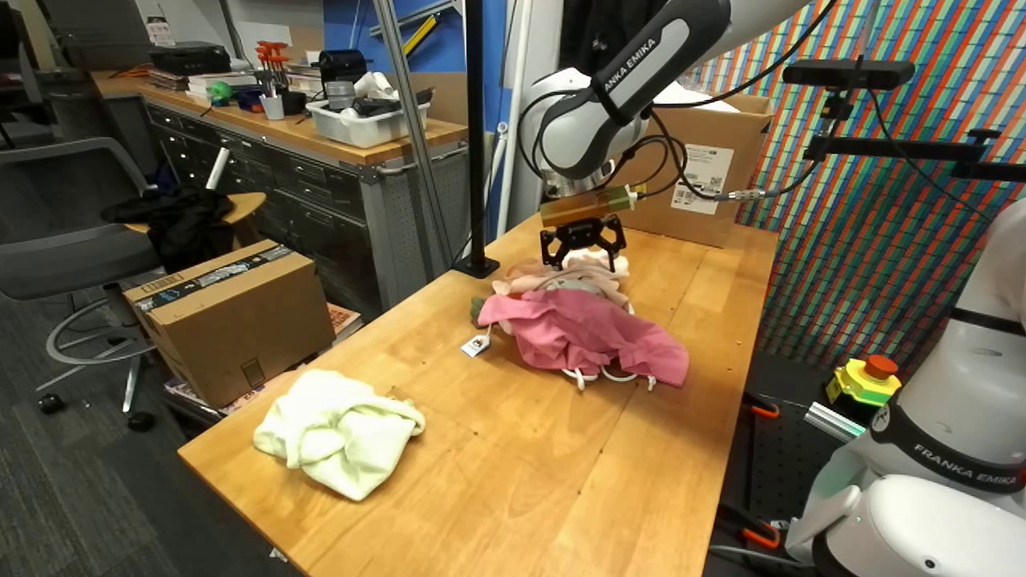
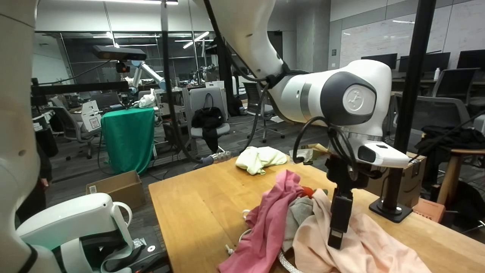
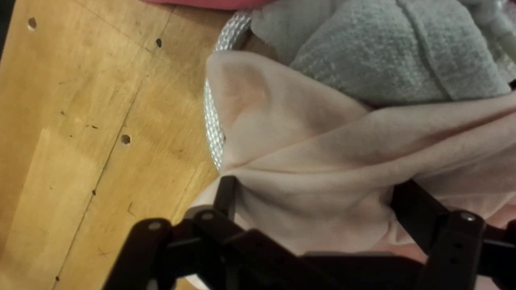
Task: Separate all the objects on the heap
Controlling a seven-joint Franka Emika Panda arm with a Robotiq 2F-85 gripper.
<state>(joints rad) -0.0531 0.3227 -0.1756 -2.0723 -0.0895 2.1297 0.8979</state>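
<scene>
Heaped cloths [image 1: 581, 316] are lying on the worktop [image 1: 513, 489], bunching around a rose-pink cloth [image 1: 593, 330]. Just beside the rose-pink cloth, a grey textured cloth [image 3: 387, 52] is showing; past it, on the same side of the rose-pink cloth, a peach cloth [image 2: 379, 242] is spreading out. A pale green cloth [image 1: 337, 441] is lying well apart from the rose-pink one, on its opposite side, so the sorting is probably progressing. Over the peach cloth, the tool [image 3: 314, 185] is standing with its jaws wide, folds rising between them, and is apparently holding nothing.

Trouble could be coming from a braided white cord [image 3: 211, 121], which is curving from near the rose-pink cloth to beneath the peach edge: pinching both could be dragging another cloth along. The grey cloth is lying against the peach, so friction could be pulling it too. A shallow pinch could be losing the fold; a deep one could be catching cloth underneath.
</scene>
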